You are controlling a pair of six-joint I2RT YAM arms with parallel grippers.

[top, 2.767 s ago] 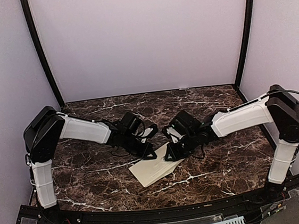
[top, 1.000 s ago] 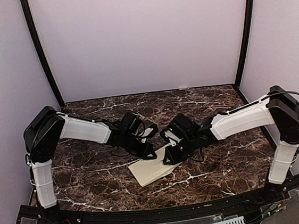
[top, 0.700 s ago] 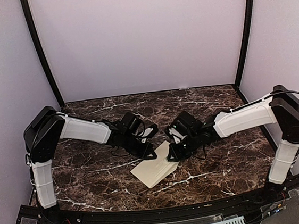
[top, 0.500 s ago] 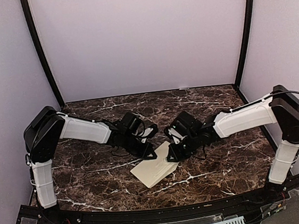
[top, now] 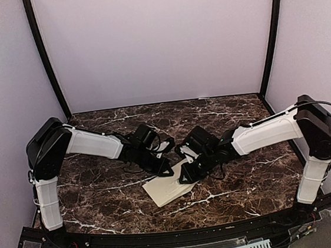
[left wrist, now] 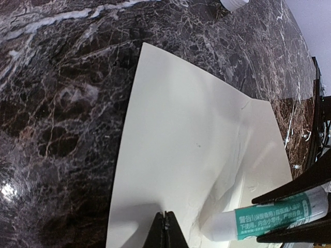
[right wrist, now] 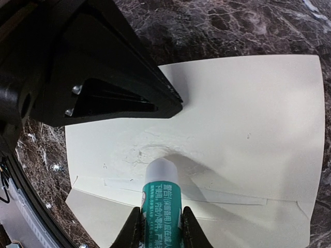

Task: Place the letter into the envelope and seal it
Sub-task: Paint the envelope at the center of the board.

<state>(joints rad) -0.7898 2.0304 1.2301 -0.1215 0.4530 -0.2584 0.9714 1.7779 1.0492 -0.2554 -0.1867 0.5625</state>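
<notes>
A plain cream paper envelope (top: 162, 191) lies flat on the dark brown marble table (top: 101, 190) with white veins. It sits near the middle of the table, a little toward the near edge, and is slanted so that its right end points farther away. The arms reach in from either side and meet over its far part.

The left gripper (top: 170, 169) has its black fingers pressed together into a single point. In the left wrist view that point (left wrist: 165, 228) rests on the cream paper, and nothing is held between the fingers.

The right gripper (top: 185, 176) is just to the right of it, close beside it but not touching. Its jaws pinch a white glue stick with a teal printed label (right wrist: 161, 205), one finger on each side of the tube. The stick's pale rounded tip is down on the envelope, where the paper looks slightly dimpled and shiny. The left wrist view shows the same tube (left wrist: 269, 217) tilted, lying between the right gripper's dark fingers.

Along one long side of the envelope a crease runs across, and beyond it the flap (right wrist: 243, 222) lies open and flat on the table (the stick's tip touches just on the body side of that crease).

The bordered letter does not show as a separate sheet, and I cannot tell whether it is inside the envelope.
</notes>
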